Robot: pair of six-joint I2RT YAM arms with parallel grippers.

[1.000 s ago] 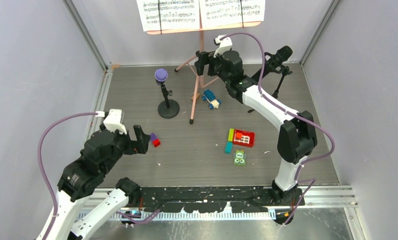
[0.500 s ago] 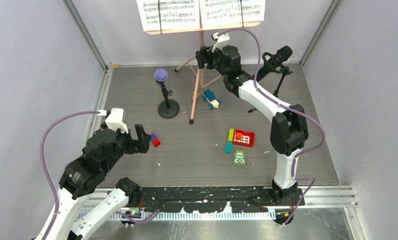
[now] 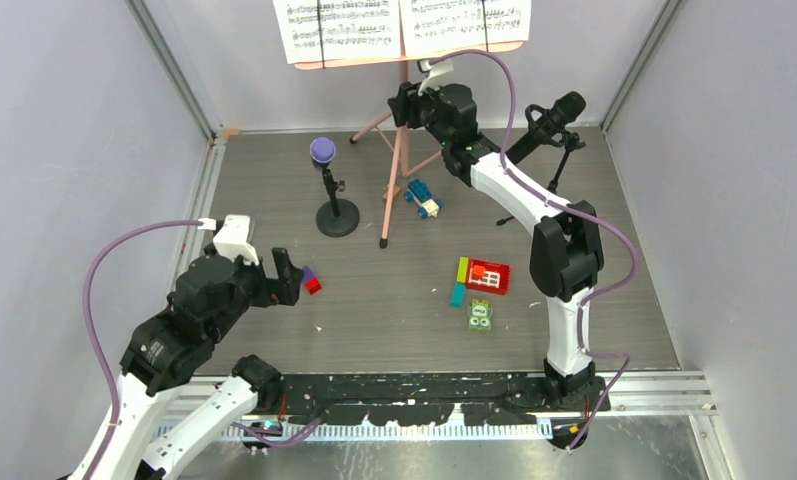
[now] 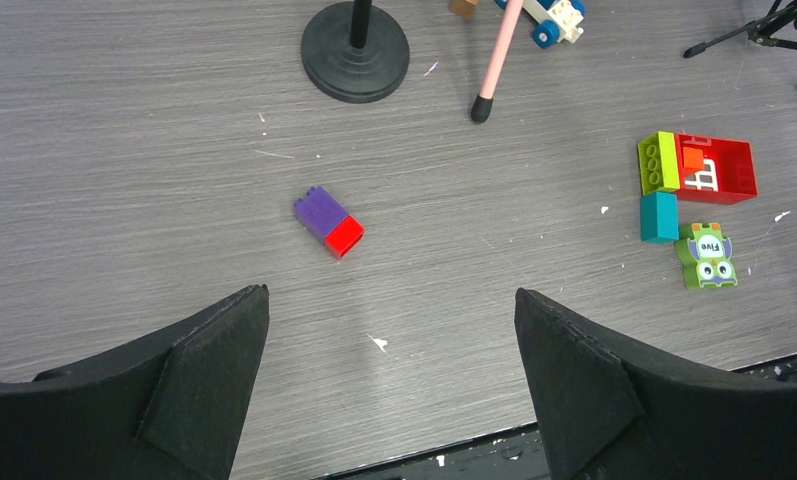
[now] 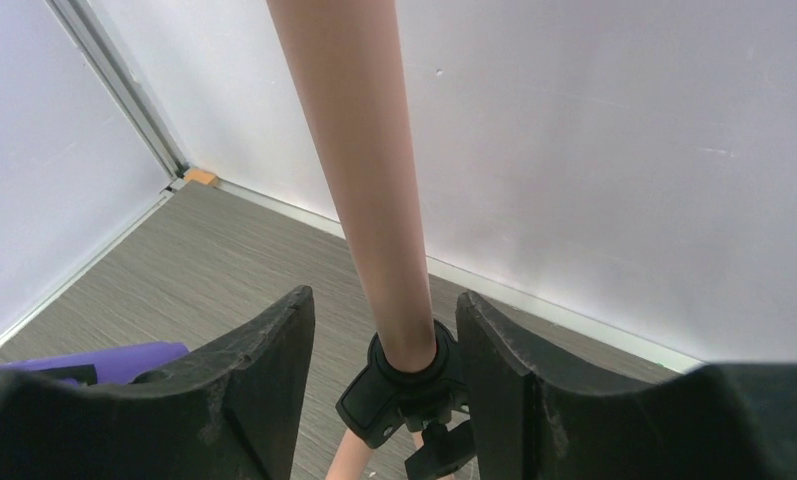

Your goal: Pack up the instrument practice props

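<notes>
The pink sheet-music holder (image 3: pixel 404 62) stands at the back on tripod legs and carries two white note sheets (image 3: pixel 339 25). My right gripper (image 3: pixel 406 103) is open, with its jaws on either side of the holder's pink pole (image 5: pixel 364 170), just above the black leg collar (image 5: pixel 404 385); small gaps show on both sides. The purple-headed microphone (image 3: pixel 323 150) stands on a round-based black support (image 3: pixel 337 216). The black microphone (image 3: pixel 554 112) sits on a black tripod support (image 3: pixel 566 160) at the back right. My left gripper (image 3: pixel 289 281) is open and empty above the near left floor (image 4: pixel 389 300).
A purple-and-red brick (image 4: pixel 328 223) lies just ahead of my left gripper. A blue toy car (image 3: pixel 423 197) sits by the tripod legs. Red, green and teal bricks (image 3: pixel 486 275) and a green face brick (image 3: pixel 480 316) lie right of centre. Walls close in on three sides.
My right gripper has moved back and left until its jaws stand on either side of the pink pole. My left arm has shifted only slightly.
</notes>
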